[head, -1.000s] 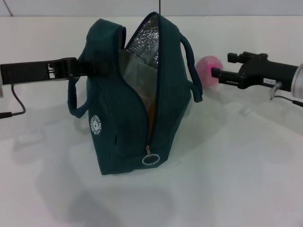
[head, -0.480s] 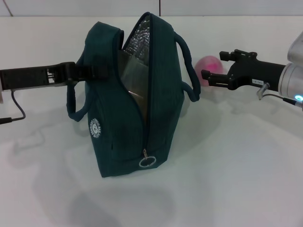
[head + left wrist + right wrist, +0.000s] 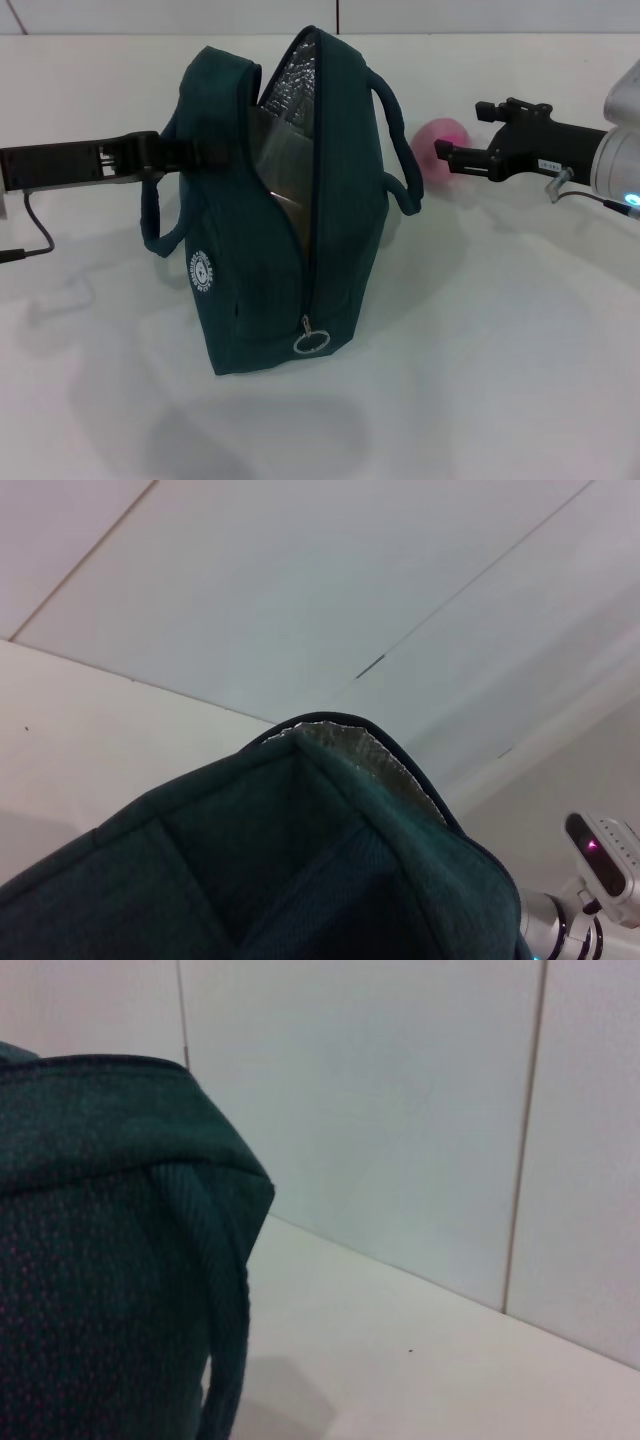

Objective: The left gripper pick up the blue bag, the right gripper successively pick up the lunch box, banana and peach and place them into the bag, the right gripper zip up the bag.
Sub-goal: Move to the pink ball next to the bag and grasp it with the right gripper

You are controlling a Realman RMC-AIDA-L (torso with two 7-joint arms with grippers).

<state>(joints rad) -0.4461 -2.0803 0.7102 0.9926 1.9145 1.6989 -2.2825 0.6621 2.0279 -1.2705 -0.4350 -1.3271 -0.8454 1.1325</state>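
I keep the left gripper (image 3: 175,152) clamped on the blue bag (image 3: 290,210). The peach (image 3: 441,148) sits at nine o'clock from the right gripper (image 3: 448,158), whose jaws are open, touching or nearly so.

White table (image 3: 480,380) — pale panelled wall (image 3: 380,1110) (seamed).

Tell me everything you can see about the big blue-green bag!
The blue bag is dark teal fabric and stands upright on the white table. Its top gapes open, showing shiny silver lining and something pale inside. A padded loop handle hangs on each side. A round white logo sits low on one side, and a metal ring zipper pull dangles near the bottom. The left gripper tool meets the bag's upper left side.
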